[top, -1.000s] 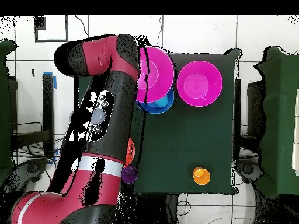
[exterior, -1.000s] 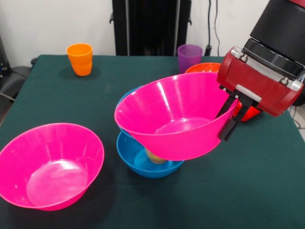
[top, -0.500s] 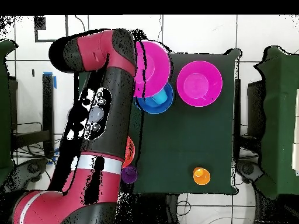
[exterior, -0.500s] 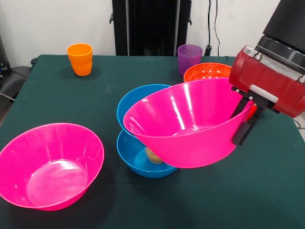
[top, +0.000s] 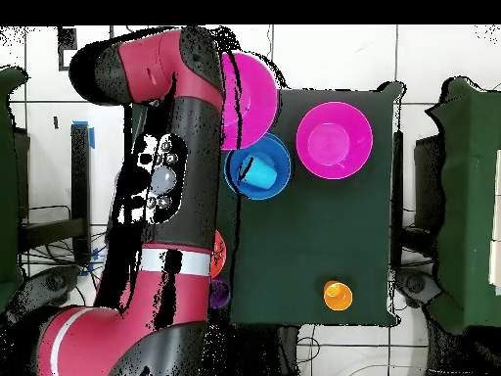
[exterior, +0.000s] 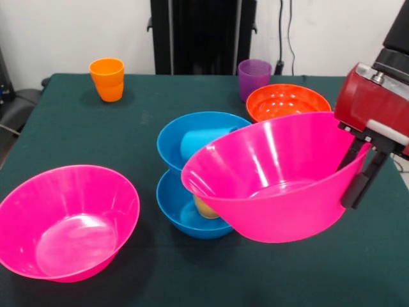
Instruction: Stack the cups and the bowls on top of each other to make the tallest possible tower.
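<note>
My gripper (exterior: 355, 167) is shut on the right rim of a large pink bowl (exterior: 275, 182), which hangs tilted, well above the table at the right of the tower. The tower is a lower blue bowl (exterior: 185, 217) holding a yellow cup (exterior: 204, 208), with an upper blue bowl (exterior: 176, 137) on it and a light blue cup (exterior: 201, 141) lying inside. From overhead the held pink bowl (top: 250, 98) sits beside the blue bowl (top: 245, 181), partly under the arm. A second pink bowl (exterior: 67, 220) stands upright at the front left.
An orange cup (exterior: 107, 78) stands at the far left, and a purple cup (exterior: 254, 77) at the far middle with the orange-red bowl (exterior: 287, 101) beside it. The red arm (top: 166, 176) covers the table's left edge in the overhead view.
The gripper has carried the pink bowl to the right, off the top of the blue bowls. The upper blue bowl and its light blue cup are now uncovered.
</note>
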You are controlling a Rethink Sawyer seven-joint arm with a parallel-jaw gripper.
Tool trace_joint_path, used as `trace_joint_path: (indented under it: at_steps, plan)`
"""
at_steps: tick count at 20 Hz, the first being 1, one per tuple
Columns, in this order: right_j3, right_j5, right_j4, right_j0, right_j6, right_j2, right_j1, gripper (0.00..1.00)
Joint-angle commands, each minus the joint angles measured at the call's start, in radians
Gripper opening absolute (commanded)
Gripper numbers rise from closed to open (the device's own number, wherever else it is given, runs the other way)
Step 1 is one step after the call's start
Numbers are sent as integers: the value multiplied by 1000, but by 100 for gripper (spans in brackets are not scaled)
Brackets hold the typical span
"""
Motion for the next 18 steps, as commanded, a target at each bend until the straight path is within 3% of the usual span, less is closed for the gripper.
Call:
trace_joint_path:
  at_steps: [1, 13, 18]
  plan:
    - [-108, 180, 10, -30, -242, 115, 60, 0]
    - [-105, 213, 4, -18, -222, 100, 54, 0]
    - [-154, 274, 4, -16, -225, 73, 72, 0]
